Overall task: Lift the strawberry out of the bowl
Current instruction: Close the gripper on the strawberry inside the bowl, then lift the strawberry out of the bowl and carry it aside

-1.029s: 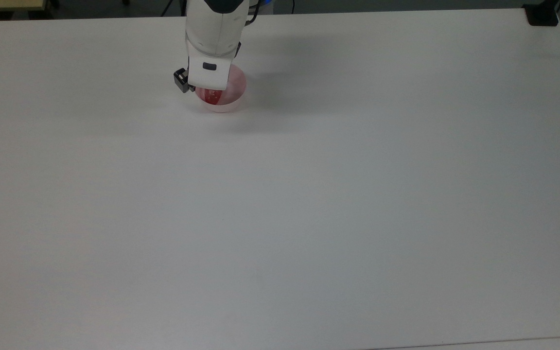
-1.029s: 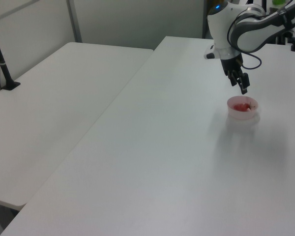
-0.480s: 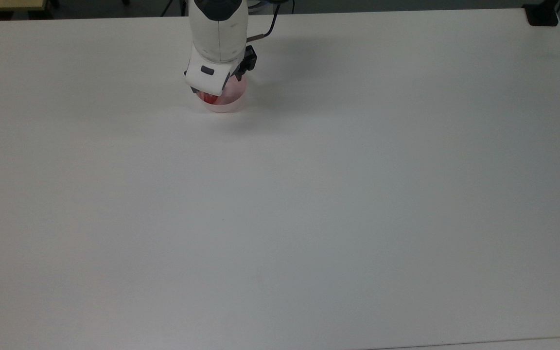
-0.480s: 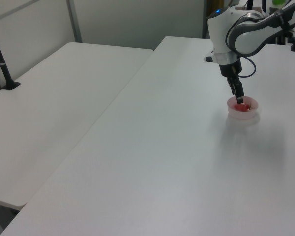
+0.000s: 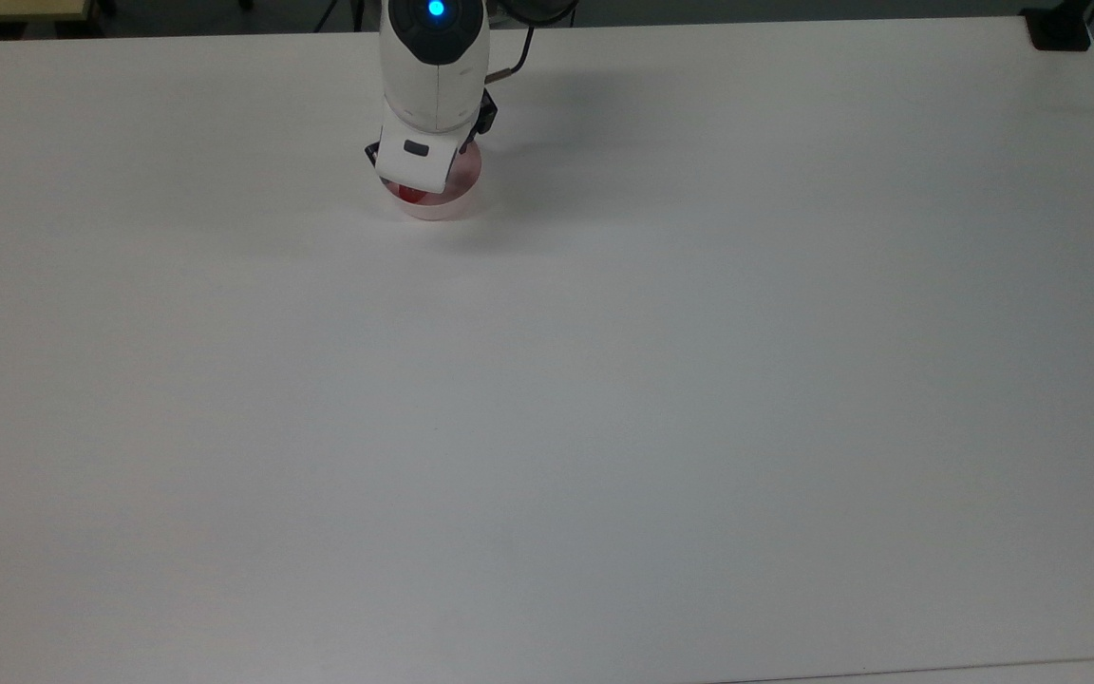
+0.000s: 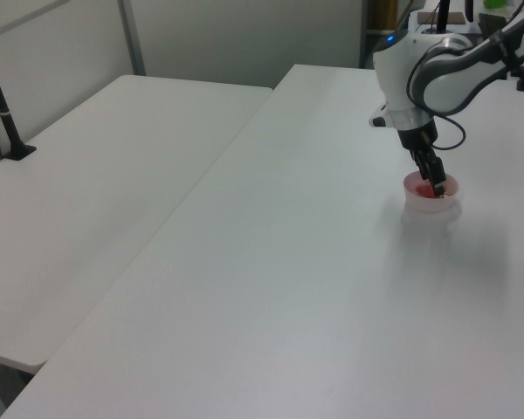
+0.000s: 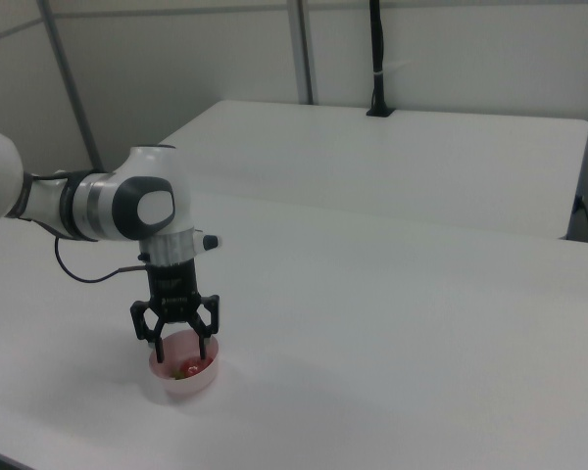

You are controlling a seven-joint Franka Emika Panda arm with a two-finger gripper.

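Note:
A small pale pink bowl point(image 7: 188, 388) stands near the white table's far edge in the top view point(image 5: 455, 201), with a glossy red strawberry point(image 7: 186, 369) lying inside it. In the top view a sliver of the strawberry point(image 5: 408, 195) shows under the white hand. My gripper point(image 7: 181, 351) points down at a slant and is open. Its two black fingertips are lowered inside the bowl's rim, one on each side of the strawberry. In the left view the gripper point(image 6: 435, 182) dips into the bowl point(image 6: 432, 203).
A broad white table point(image 5: 547, 399) spreads out in front of the bowl. A second white table point(image 6: 87, 192) adjoins it, with a black post point(image 6: 2, 100) clamped on it. A black clamp point(image 5: 1060, 28) sits on the table's corner at the top view's upper right.
The gripper has turned at the wrist and come down from above the bowl until its fingertips are inside the rim. The bowl and strawberry have stayed in place.

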